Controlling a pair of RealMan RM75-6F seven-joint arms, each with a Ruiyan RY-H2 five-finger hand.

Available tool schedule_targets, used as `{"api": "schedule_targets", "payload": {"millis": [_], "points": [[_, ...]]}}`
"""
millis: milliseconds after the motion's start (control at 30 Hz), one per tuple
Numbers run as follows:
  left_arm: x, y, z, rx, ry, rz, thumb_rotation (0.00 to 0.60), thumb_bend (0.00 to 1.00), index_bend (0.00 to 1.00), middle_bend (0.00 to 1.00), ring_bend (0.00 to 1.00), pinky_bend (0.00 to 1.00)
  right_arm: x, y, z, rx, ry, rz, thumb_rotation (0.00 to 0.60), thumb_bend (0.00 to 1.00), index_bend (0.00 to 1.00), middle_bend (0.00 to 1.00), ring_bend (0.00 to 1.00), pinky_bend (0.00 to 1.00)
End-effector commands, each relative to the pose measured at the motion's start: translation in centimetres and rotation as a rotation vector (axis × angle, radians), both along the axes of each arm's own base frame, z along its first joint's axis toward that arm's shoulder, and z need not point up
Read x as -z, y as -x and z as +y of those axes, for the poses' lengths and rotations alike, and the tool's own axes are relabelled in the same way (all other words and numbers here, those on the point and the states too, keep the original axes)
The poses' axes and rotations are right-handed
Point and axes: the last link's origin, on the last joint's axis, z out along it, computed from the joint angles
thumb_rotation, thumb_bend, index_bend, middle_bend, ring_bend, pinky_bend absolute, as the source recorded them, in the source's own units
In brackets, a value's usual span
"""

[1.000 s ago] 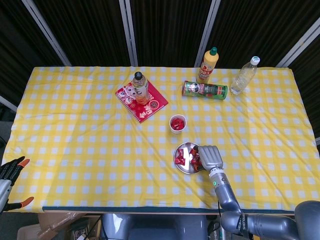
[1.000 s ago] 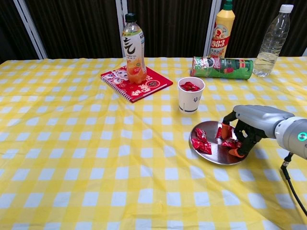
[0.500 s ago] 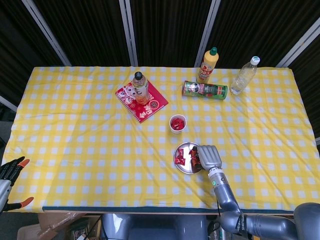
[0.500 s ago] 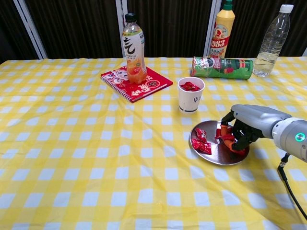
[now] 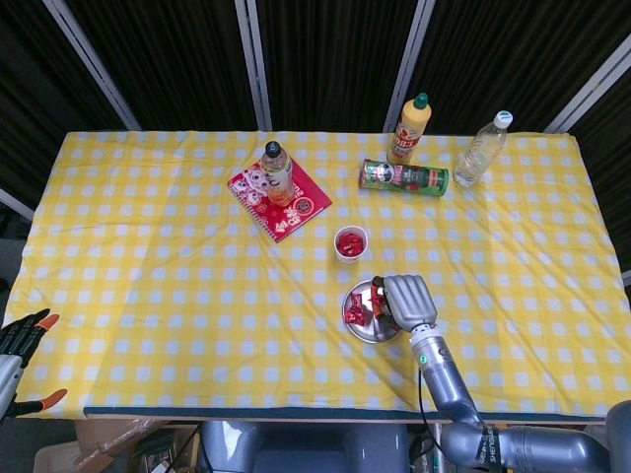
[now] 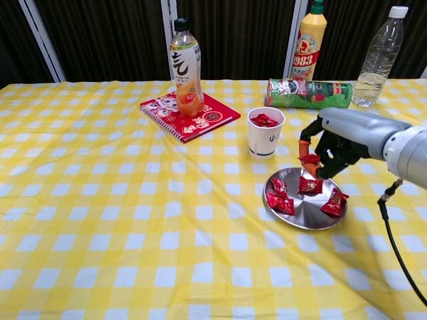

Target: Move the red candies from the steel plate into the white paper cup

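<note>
the left hand [image 5: 20, 335] is being shown only at the table's 8 o'clock corner, off the cloth, fingers spread widely with nothing in them. one red notebook [image 6: 190, 116] is being weighed down by one orange drink bottle [image 6: 186, 68] at 11 o'clock. one white paper cup [image 6: 265, 132] is being seen near the centre with red candies [image 6: 265, 121] already inside. one steel plate [image 6: 287, 216] is lying at 5 o'clock of the cup, just beside it, carrying three red candies [image 6: 281, 201]. one candy [image 6: 309, 161] is being pinched by the right hand [image 6: 333, 143], raised above the plate's far rim. one green can [image 6: 308, 94], one yellow bottle [image 6: 309, 48] and one clear bottle [image 6: 379, 57] are lined up at 1 o'clock. open cloth is lying towards 9 o'clock.
</note>
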Motion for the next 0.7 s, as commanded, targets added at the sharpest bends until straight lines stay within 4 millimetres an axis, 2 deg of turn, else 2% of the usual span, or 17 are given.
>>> {"api": "schedule_targets", "payload": {"millis": [33, 300, 467, 700], "points": [[0.0, 0.0, 0.0, -0.003, 0.001, 0.001, 0.6, 0.07, 0.0, 0.0, 0.0, 0.0, -1.3, -1.2, -0.9, -0.016, 0.031, -0.019, 0.6, 0.59, 0.6, 0.79, 0.83, 1.0], [0.0, 0.1, 0.1, -0.012, 0.003, 0.001, 0.6, 0.07, 0.0, 0.0, 0.0, 0.0, -2.1, -3.5, -3.3, -0.025, 0.047, -0.054, 0.6, 0.59, 0.6, 0.79, 0.83, 1.0], [0.1, 0.1, 0.2, -0.02, 0.009, -0.004, 0.6, 0.07, 0.0, 0.0, 0.0, 0.0, -1.6, -4.9, -5.2, -0.032, 0.047, -0.055, 0.6, 0.59, 0.6, 0.79, 0.83, 1.0], [0.0, 0.2, 0.3, -0.031, 0.014, -0.006, 0.6, 0.07, 0.0, 0.0, 0.0, 0.0, -0.4, -5.8, -7.9, -0.011, 0.043, -0.049, 0.6, 0.59, 0.6, 0.79, 0.83, 1.0]]}}
